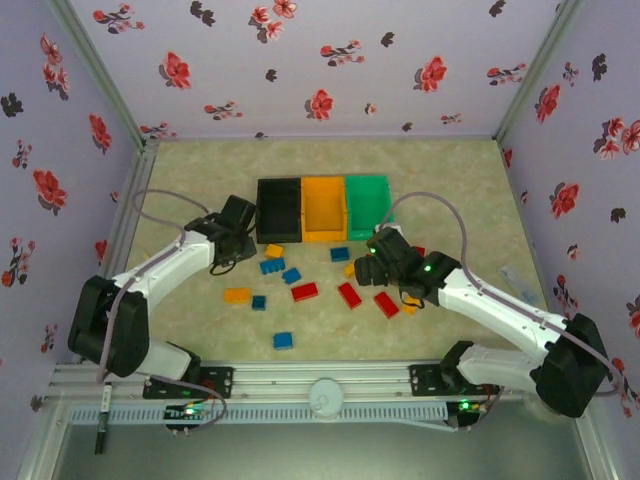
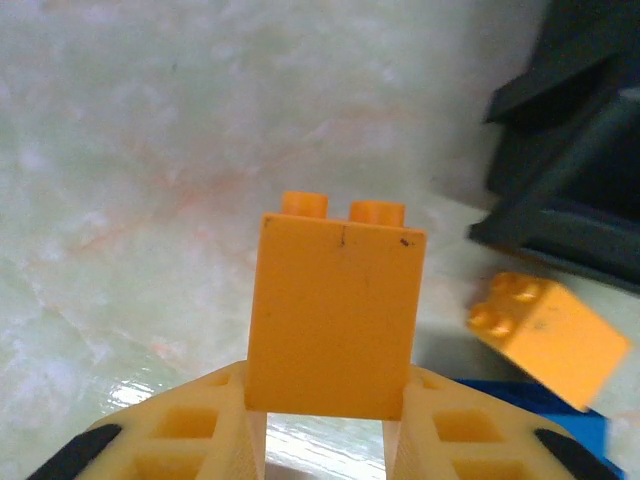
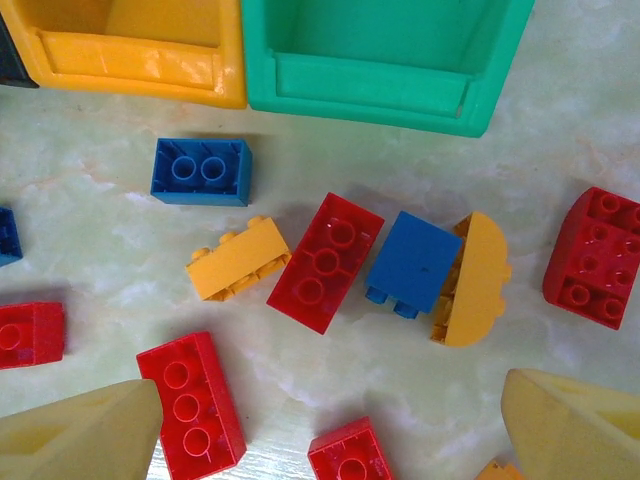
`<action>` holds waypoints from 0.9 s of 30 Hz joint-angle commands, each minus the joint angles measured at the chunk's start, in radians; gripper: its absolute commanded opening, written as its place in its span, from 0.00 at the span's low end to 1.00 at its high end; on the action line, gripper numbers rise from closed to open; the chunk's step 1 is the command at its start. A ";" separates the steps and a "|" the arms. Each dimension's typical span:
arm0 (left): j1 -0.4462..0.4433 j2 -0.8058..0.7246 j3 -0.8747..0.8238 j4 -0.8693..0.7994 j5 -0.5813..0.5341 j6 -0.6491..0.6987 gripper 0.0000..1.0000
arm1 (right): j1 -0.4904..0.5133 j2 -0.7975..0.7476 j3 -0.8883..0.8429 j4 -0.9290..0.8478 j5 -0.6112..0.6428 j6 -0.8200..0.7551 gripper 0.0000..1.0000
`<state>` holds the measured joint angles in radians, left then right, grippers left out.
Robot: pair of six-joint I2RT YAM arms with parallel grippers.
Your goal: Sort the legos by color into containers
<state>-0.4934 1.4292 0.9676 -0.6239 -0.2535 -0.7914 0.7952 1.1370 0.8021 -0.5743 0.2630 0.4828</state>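
Observation:
In the left wrist view my left gripper (image 2: 325,412) is shut on an orange lego (image 2: 336,315), held upright with its studs pointing away, just above the table. From above, that gripper (image 1: 238,238) hangs beside the black container (image 1: 279,210), which joins the orange container (image 1: 324,208) and the green container (image 1: 369,203). My right gripper (image 3: 330,430) stands open over loose legos: a red brick (image 3: 325,262), a blue one (image 3: 412,262), an orange-yellow one (image 3: 238,259) and a red one (image 3: 192,405). In the top view it (image 1: 375,257) sits just below the green container.
More legos lie between the arms: blue (image 1: 272,266), orange (image 1: 237,295), red (image 1: 305,291) and blue (image 1: 283,340) near the front rail. An orange brick (image 2: 545,335) lies close to the held one, by the black bin's corner (image 2: 570,170). Papered walls close in three sides.

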 commanded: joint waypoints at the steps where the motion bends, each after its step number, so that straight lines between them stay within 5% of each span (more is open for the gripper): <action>1: -0.024 -0.014 0.089 -0.074 -0.025 0.056 0.24 | 0.010 0.013 0.005 0.007 0.031 0.008 0.89; 19: -0.060 0.434 0.647 -0.163 0.005 0.246 0.25 | 0.010 -0.033 -0.023 -0.037 0.065 0.036 0.89; 20: -0.055 0.461 0.676 -0.169 0.004 0.254 0.29 | 0.010 -0.043 -0.028 -0.040 0.065 0.037 0.89; 23: -0.047 0.515 0.746 -0.194 -0.005 0.277 0.60 | 0.009 -0.070 -0.045 -0.051 0.065 0.047 0.89; 27: -0.057 0.471 0.733 -0.198 -0.007 0.289 0.70 | 0.009 -0.095 -0.061 -0.068 0.103 0.062 0.90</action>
<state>-0.5488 1.9434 1.6882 -0.7723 -0.2512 -0.5377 0.7986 1.0660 0.7578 -0.6048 0.3115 0.5106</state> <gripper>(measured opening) 0.693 0.900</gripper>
